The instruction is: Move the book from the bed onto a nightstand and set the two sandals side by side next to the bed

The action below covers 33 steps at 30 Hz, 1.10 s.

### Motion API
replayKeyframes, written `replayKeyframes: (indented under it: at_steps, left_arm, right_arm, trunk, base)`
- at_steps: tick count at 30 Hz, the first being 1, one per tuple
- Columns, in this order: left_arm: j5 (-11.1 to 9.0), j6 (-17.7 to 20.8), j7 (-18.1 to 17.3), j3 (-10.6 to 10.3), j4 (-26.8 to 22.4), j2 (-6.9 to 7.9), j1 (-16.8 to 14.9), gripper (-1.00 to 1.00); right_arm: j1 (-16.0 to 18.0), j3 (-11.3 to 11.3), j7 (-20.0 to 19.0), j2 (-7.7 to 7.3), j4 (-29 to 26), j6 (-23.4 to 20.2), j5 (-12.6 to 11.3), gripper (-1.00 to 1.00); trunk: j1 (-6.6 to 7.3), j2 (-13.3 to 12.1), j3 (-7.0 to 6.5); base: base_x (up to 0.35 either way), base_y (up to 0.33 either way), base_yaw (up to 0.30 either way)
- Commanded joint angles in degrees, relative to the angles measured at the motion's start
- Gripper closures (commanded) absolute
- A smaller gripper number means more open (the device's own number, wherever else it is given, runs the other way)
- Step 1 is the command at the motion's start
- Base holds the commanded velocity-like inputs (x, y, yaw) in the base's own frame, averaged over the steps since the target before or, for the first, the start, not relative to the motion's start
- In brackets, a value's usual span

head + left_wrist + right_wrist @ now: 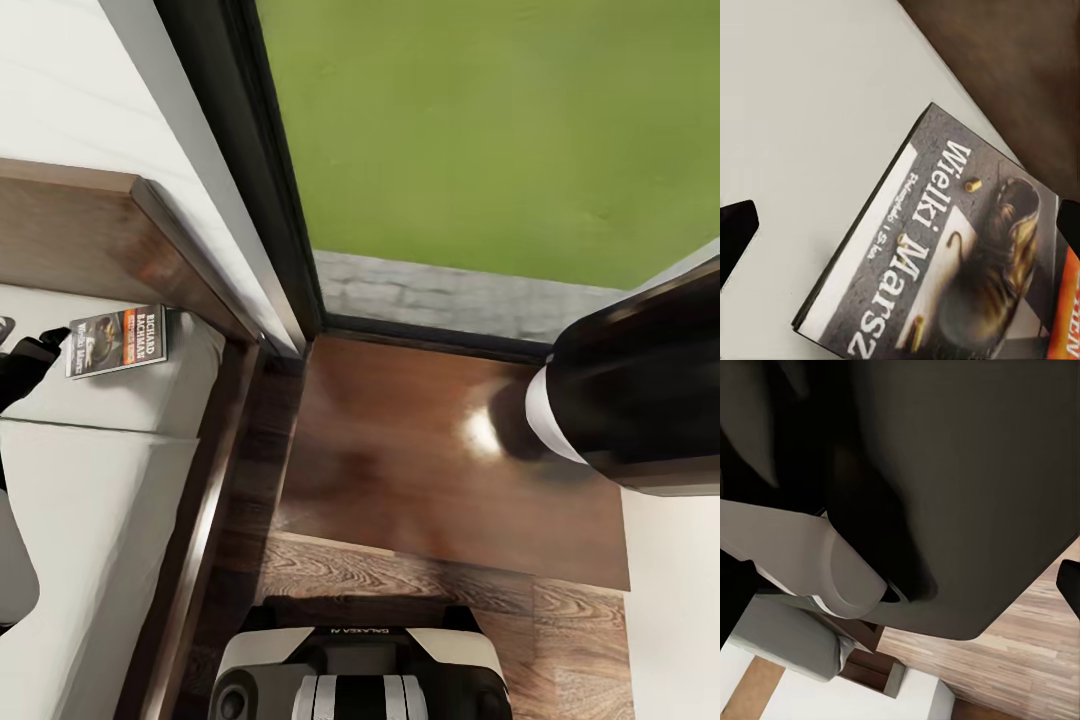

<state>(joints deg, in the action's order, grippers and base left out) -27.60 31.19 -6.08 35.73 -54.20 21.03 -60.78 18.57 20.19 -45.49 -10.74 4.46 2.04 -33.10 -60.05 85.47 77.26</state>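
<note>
Your base (360,670) is parked facing the nightstand (420,460), so its glossy top lies ready as the drop spot. Your right arm (640,390) hangs over it; whether that gripper is spread or clenched, you cannot tell. Further off, your left gripper (900,225) is spread wide and straddles the book (116,340), which lies flat on the bed (90,480) by the headboard (110,240), not yet clasped.

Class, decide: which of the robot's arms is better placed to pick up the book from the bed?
Left. Its gripper sits beside the book on the bed; the right arm hangs over the nightstand.
</note>
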Motion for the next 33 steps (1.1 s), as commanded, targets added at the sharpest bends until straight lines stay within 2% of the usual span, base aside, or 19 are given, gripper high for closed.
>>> replayKeyframes:
  at_steps: [1,15,22,25,33]
  left_arm:
    - [-0.14,0.16,-0.22,0.19,-0.02,-0.02,-0.04,-1.00]
    - [-0.18,-0.16,-0.25,0.13,0.06,-0.09,-0.04,-1.00]
    - [-0.22,-0.16,-0.25,0.12,0.19,-0.11,-0.04,-1.00]
    - [-0.26,-0.15,-0.25,0.12,0.26,-0.11,-0.04,-1.00]
    - [-0.26,-0.10,-0.25,0.12,0.39,-0.19,-0.04,-1.00]
  right_arm:
    - [0.07,0.47,-0.30,0.02,0.20,0.22,-0.47,-1.00]
    - [0.07,0.47,-0.30,0.02,0.20,0.22,-0.47,-1.00]
    - [0.07,0.51,-0.30,0.02,0.20,0.20,-0.47,-1.00]
    - [0.07,0.50,-0.30,0.02,0.20,0.22,-0.47,-1.00]
    - [0.07,0.47,-0.30,0.02,0.20,0.22,-0.47,-1.00]
  trunk:
    - [0.00,0.02,0.02]
    - [-3.08,5.63,2.53]
    - [-3.08,5.63,2.53]
    - [-3.73,6.83,3.07]
    - [-3.73,6.83,3.07]
  base:
    - [0.000,0.000,0.000]
    - [0.000,0.000,0.000]
    - [0.000,0.000,0.000]
    - [0.000,0.000,0.000]
    - [0.000,0.000,0.000]
